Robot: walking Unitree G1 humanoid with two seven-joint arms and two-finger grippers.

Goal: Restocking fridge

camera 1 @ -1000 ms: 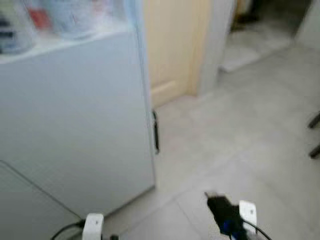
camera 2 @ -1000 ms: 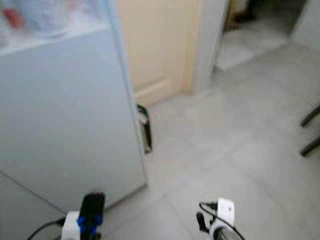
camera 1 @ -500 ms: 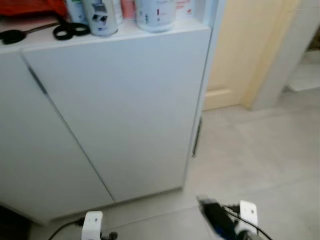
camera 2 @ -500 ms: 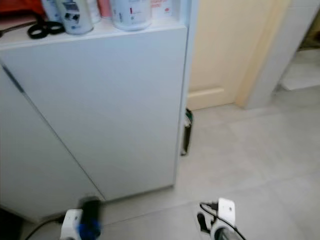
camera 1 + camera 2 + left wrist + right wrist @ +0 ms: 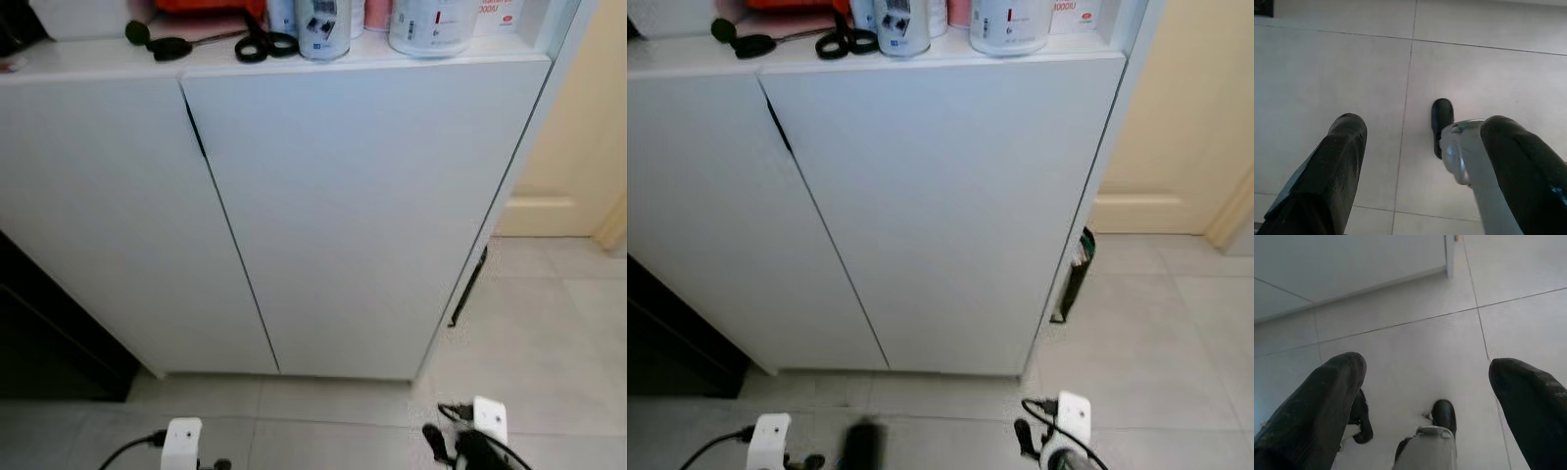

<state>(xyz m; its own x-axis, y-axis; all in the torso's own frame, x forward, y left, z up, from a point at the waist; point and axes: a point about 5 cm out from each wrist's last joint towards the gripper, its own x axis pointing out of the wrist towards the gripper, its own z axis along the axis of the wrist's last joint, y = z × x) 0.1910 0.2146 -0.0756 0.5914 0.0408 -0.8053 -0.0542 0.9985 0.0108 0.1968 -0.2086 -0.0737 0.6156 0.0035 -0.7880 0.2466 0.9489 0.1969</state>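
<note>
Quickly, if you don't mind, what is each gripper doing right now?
Left gripper: open, holding nothing.
Right gripper: open, holding nothing.

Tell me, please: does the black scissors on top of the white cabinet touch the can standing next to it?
Cannot tell. In the left eye view the scissors handle ring meets the can base in outline, but from this angle an overlap and real contact look the same.

This was a room in a home. A white two-door cabinet [image 5: 323, 215] stood on a pale tiled floor [image 5: 549, 333]. On its top lay black scissors [image 5: 265, 44] beside white canisters [image 5: 431, 15]. To the cabinet's right stood a cream panelled door [image 5: 588, 147], and a dark unit sat at its left.
</note>
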